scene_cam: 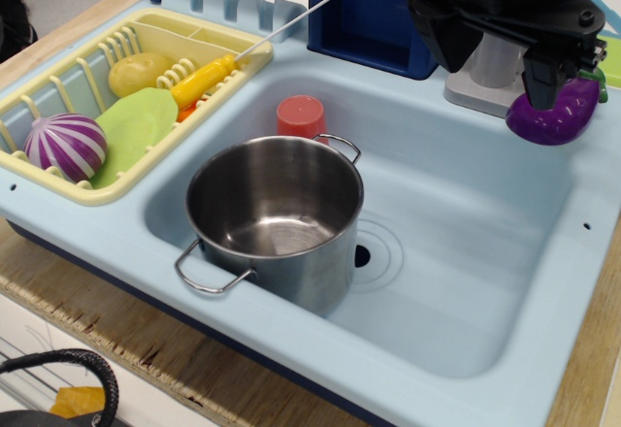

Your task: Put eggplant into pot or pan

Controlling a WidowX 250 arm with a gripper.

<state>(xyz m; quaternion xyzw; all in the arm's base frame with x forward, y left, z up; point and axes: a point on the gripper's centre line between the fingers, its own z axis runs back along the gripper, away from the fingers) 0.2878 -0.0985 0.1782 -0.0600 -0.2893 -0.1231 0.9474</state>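
Toy sink unit viewed from above and to one side. We see the gripper (555, 85) at upper right, its dark fingers open near the eggplant (553, 116), a glossy purple piece whose green cap just shows at its right edge. The eggplant rests on the rim at the far right of the sink (466, 252), beside the grey base of the tap (490, 78). The pot (277, 218), a shiny steel vessel with two wire loop handles, stands upright on the sink floor at the left of the basin, well apart from the eggplant, and we see nothing inside it but reflections. Just behind the pot stands a small red cup (301, 116), and the drain hole (361, 254) lies just beside the pot's right flank. To the left of the basin we note a yellow dish rack (58, 170) holding a purple-and-white striped ball (65, 144), a light green plate-like piece (136, 126), a yellow rounded piece (138, 73) and a utensil with a yellow handle (206, 80) whose thin metal shaft points up and to the right. The unit rests on a wooden tabletop (146, 335).
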